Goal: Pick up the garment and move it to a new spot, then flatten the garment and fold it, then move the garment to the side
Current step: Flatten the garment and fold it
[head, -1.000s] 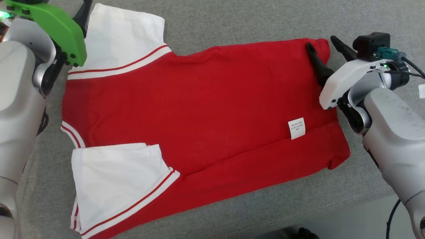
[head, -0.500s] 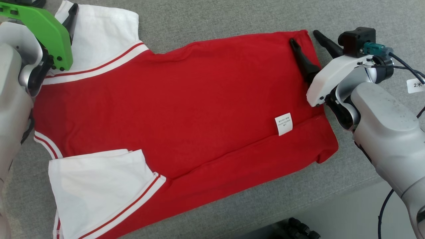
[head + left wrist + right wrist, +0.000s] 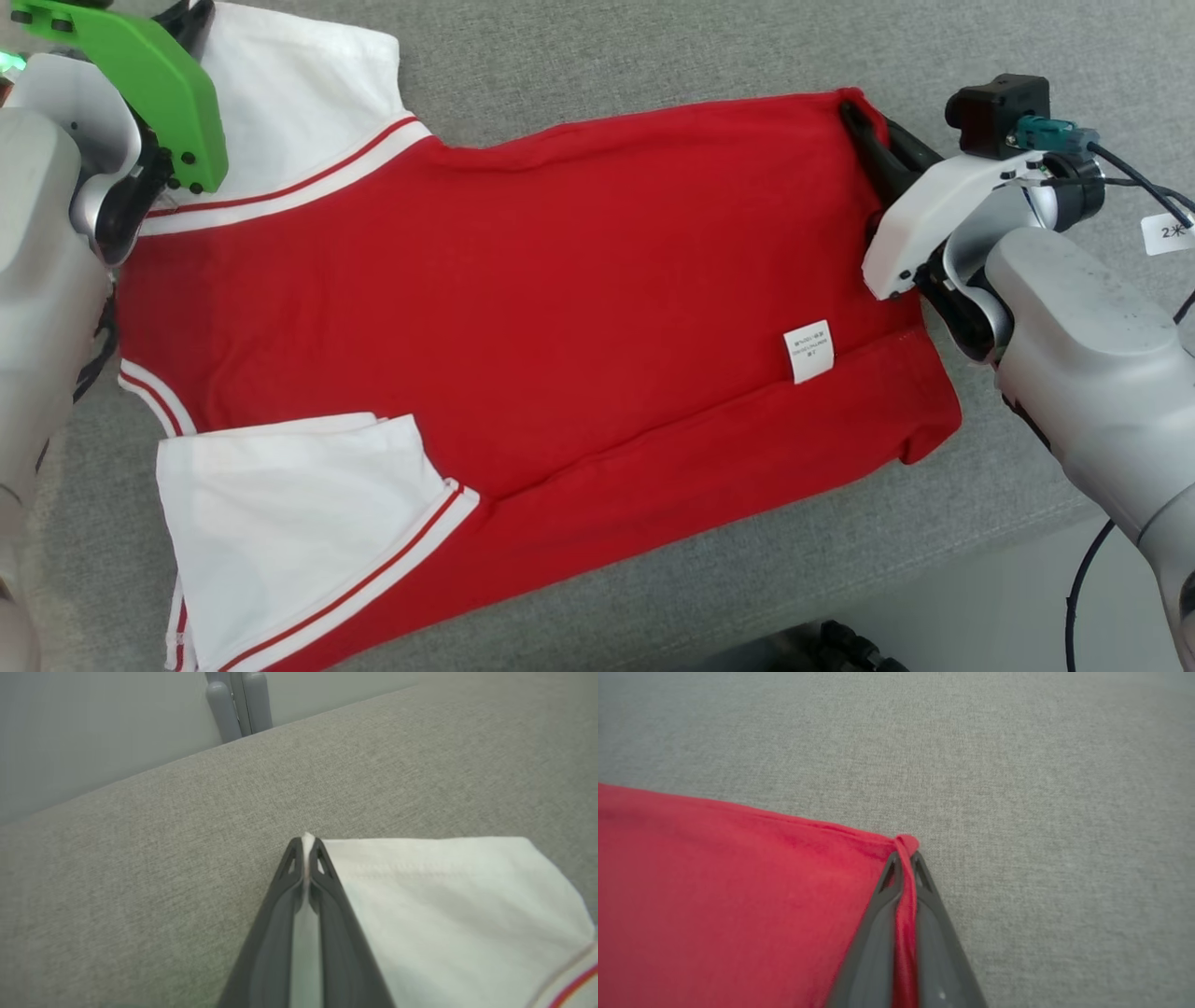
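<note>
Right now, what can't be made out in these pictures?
- Head view: print on the garment's white label, too small to read.
- Head view: left gripper's fingertips, behind its green cover and the top edge.
- Head view: near sleeve's striped seam corner, cut by the bottom edge.
- Head view: dark object at the bottom edge, cut off, unidentifiable.

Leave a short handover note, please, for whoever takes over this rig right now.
Left gripper: shut on the corner of the far white sleeve.
Right gripper: shut on the far hem corner.
Garment: red shirt spread flat on the grey surface, not lifted.
Done: laid out flat; the near edge looks folded in already, with the near sleeve lying over the body.
Left: probably bring the pinched far edge over towards the near side, finish the fold, then move it aside.
</note>
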